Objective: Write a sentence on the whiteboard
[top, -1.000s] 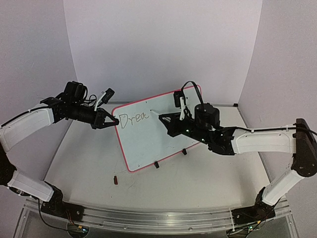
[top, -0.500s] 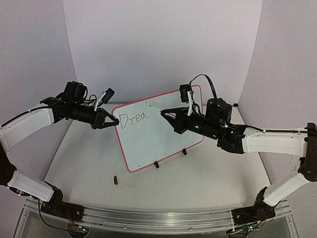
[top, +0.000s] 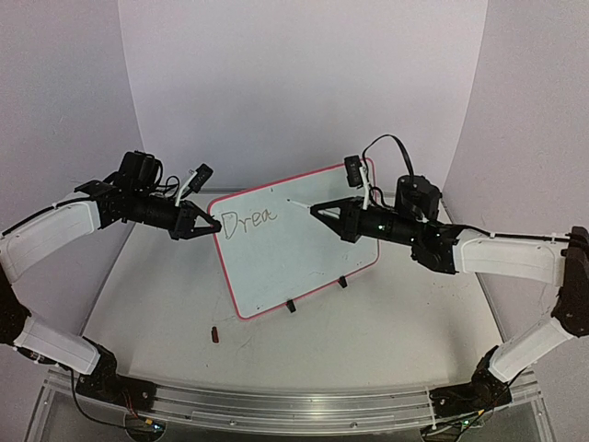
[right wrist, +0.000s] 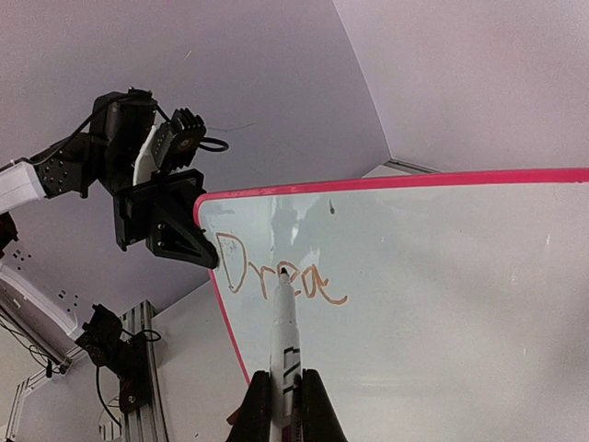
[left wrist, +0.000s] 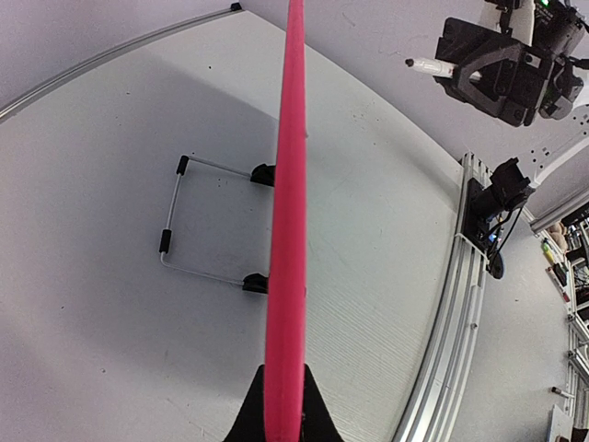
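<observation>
**Whiteboard held at its left edge, marker poised beside "Drea"**

The left gripper (top: 211,223) is pressed together on the left edge of the whiteboard (top: 294,262), pinching its red frame; the left wrist view shows the frame running edge-on out of the closed fingers. The board stands tilted on the desk (top: 396,322), toward its far middle, on small black feet (top: 290,307), with a wire stand (left wrist: 169,235) behind it. Near its upper left corner the sentence (top: 249,220) reads only "Drea" in thin slanted script.

On the desk in front of the board's lower left corner lies a small dark object (top: 215,334), too small to make out.

To the right of the letters, the right gripper (top: 324,212) pinches a white marker pen (top: 302,204) between its closed fingers. The dark tip points at the board just past the last letter. In the left wrist view the tip stands apart from the board's face.
</observation>
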`<state>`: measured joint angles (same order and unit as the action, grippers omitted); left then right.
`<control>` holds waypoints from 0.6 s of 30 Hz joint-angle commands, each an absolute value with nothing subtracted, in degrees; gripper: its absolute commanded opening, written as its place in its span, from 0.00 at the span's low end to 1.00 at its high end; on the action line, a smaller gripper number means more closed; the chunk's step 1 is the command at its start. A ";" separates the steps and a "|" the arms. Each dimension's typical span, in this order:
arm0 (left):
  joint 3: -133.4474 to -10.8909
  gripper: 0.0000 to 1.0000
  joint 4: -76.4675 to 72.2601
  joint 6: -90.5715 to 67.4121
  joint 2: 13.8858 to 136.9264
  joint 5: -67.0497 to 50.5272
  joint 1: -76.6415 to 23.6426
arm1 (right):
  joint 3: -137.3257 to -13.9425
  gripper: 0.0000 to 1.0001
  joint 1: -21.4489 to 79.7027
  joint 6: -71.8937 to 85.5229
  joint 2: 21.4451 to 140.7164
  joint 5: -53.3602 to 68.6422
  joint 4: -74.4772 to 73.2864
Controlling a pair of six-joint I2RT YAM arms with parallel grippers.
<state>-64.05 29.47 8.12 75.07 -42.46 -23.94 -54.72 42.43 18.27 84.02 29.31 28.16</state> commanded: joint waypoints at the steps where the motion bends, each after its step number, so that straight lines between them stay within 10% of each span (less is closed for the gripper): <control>1: -64.60 0.00 31.29 9.67 75.52 -41.41 -24.44 | -56.08 0.00 42.37 18.80 86.11 30.61 28.31; 18: -64.78 0.00 31.39 9.77 76.25 -41.49 -24.45 | -62.84 0.00 42.77 17.58 92.05 28.13 24.74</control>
